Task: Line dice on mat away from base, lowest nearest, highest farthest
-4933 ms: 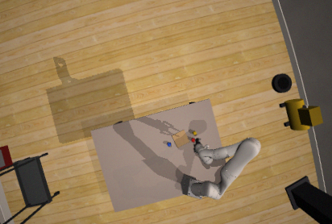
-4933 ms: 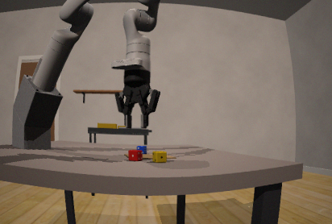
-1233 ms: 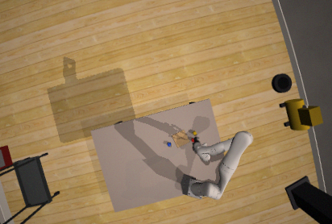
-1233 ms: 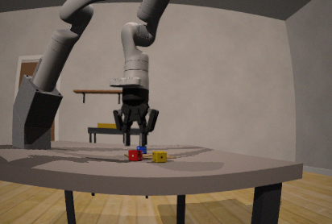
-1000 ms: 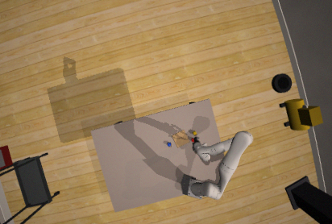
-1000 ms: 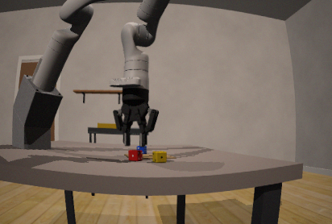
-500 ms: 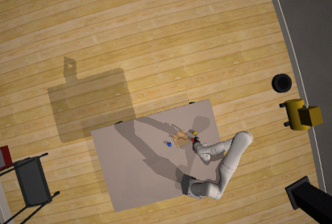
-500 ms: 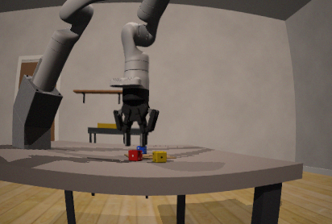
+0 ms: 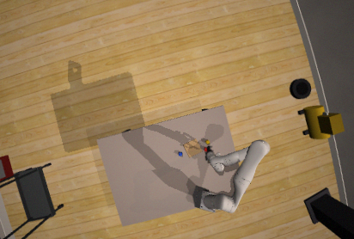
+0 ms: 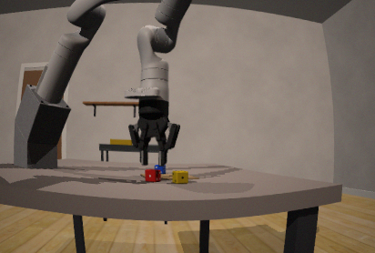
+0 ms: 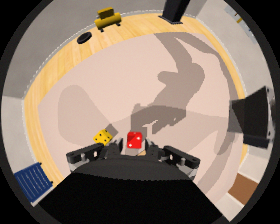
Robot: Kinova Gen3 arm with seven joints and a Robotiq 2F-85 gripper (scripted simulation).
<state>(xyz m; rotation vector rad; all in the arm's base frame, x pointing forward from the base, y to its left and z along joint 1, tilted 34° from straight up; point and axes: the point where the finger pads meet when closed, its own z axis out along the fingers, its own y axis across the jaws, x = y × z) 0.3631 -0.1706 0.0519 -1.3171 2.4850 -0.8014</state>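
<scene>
Grey counter (image 10: 255, 194) mid-frame, claw (image 10: 154, 157) half-spread and grasping nothing, poised above red die (image 10: 153, 175), yellow die (image 10: 180, 177) right, blue die (image 10: 159, 168) behind.

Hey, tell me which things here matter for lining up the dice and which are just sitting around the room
Part of the job:
red die
yellow die
blue die
mat
gripper, fingers partly open, holding nothing, above the red die

Just lying about:
yellow air compressor
black ring on the floor
dark cart
wall shelf
</scene>
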